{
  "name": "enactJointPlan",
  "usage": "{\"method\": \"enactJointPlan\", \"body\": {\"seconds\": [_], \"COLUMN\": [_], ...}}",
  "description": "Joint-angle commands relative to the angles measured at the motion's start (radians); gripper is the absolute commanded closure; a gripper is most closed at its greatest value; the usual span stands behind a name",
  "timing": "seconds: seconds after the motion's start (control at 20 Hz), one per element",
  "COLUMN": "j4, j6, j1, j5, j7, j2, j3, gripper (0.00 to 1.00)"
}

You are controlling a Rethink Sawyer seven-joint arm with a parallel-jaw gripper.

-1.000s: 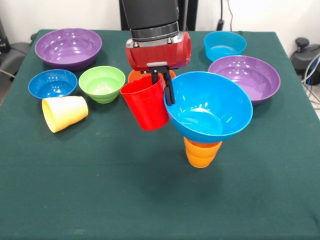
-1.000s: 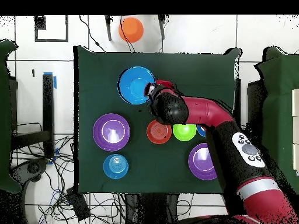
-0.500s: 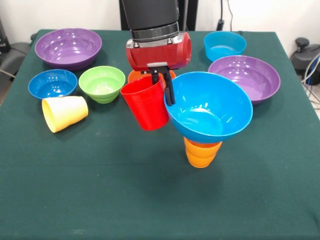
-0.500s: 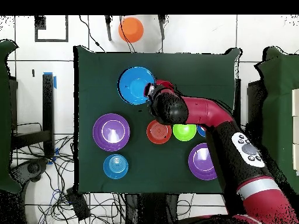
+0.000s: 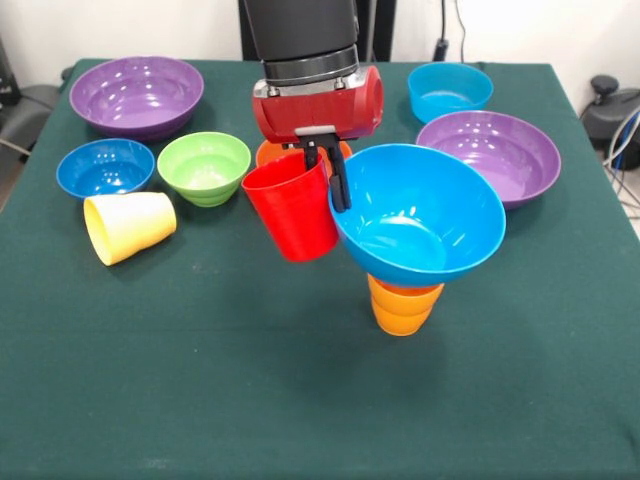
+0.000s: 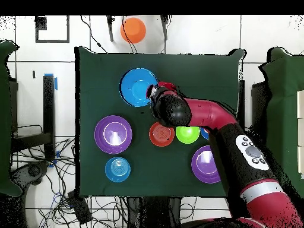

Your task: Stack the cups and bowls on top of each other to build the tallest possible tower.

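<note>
My gripper (image 5: 322,172) is shut on the rim of the red cup (image 5: 292,215) and holds it upright, slightly tilted, above the table. The cup hangs just left of the large blue bowl (image 5: 420,212), close to its rim. That bowl rests tilted on the upright orange cup (image 5: 402,306), making a short tower. The yellow cup (image 5: 128,226) lies on its side at the left. In the overhead view the arm (image 6: 196,113) covers the red cup beside the blue bowl (image 6: 136,86).
Green bowl (image 5: 203,165), dark blue bowl (image 5: 104,167) and a purple bowl (image 5: 137,95) stand at the left. An orange bowl (image 5: 267,152) sits behind the red cup. A second purple bowl (image 5: 492,152) and the cyan bowl (image 5: 449,90) stand at the right.
</note>
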Motion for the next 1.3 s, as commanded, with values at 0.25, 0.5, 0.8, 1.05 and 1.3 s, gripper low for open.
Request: {"method": "enactJointPlan", "body": {"seconds": [0.25, 0.5, 0.8, 1.05, 1.3], "j4": [-0.038, -0.040, -0.042, -0.044, -0.043], "j6": [-0.012, -0.020, -0.012, -0.008, -0.010], "j1": [0.028, 0.026, 0.015, 0.019, 0.020], "j5": [-0.109, -0.120, -0.121, -0.123, -0.124], "j7": [-0.048, -0.032, -0.029, -0.029, -0.026], "j2": [0.038, 0.040, 0.050, 0.048, 0.045], "j3": [-0.013, -0.009, 0.005, 0.002, -0.001], "gripper": [1.00, 1.00, 1.00, 1.00, 1.00]}}
